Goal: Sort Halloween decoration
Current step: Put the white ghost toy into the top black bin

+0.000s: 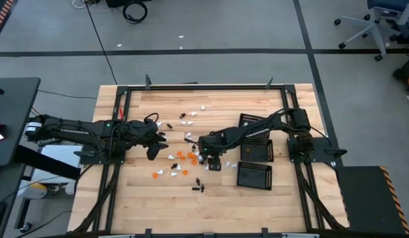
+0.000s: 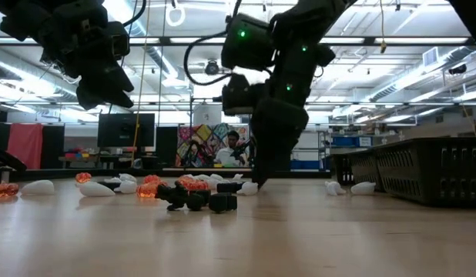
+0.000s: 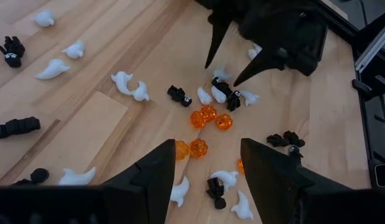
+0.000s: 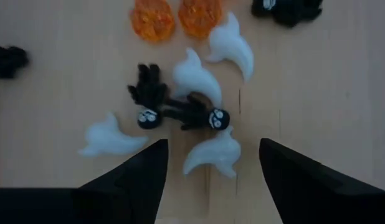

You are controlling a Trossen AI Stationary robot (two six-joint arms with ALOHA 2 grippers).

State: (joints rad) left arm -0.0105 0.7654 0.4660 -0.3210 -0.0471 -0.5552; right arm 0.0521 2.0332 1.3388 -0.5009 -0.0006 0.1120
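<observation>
Your wooden table point(image 1: 138, 198) holds scattered trinkets point(image 1: 184, 157); both grippers, right point(image 1: 214, 163) and left point(image 1: 153, 151), hover apart-fingered.

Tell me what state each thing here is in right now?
Left gripper: jaws open, empty, hovering above the table.
Right gripper: jaws open, empty, low over a small cluster.
Trinkets: loose on the wooden table, colours mixed.
Mesh trays: no trinkets visible inside.
</observation>
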